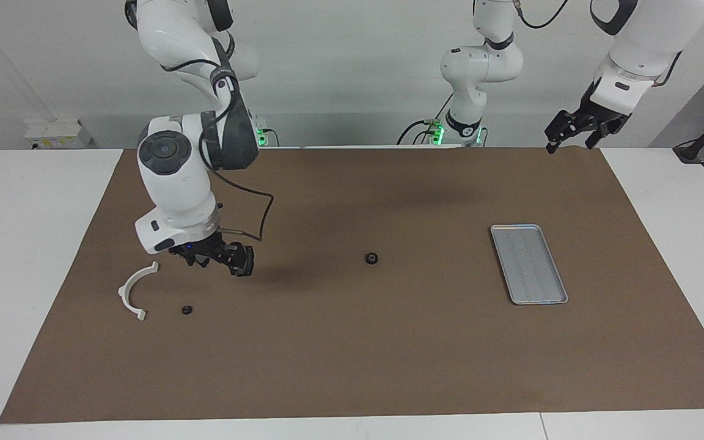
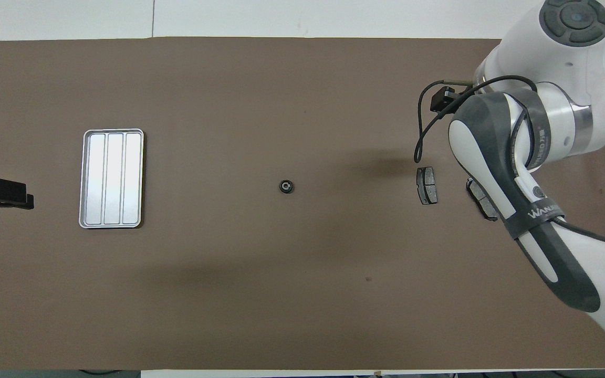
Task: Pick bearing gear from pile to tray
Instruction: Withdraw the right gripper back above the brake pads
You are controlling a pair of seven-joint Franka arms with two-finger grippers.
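Tray (image 1: 529, 264) empty; one bearing gear (image 1: 372, 258) lies mid-mat, another (image 1: 187, 310) beside the white bracket (image 1: 135, 290). Right gripper (image 1: 230, 260) well above the pile, jaws wide, empty; left gripper (image 1: 578, 131) waits, likewise wide.

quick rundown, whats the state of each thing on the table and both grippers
tray: flat on the mat, nothing in it
bearing gear: loose mid-mat, untouched
second small black piece: loose beside the bracket
white bracket: lying flat
brake pads: flat, apart
right gripper: open, empty
left gripper: open, waiting
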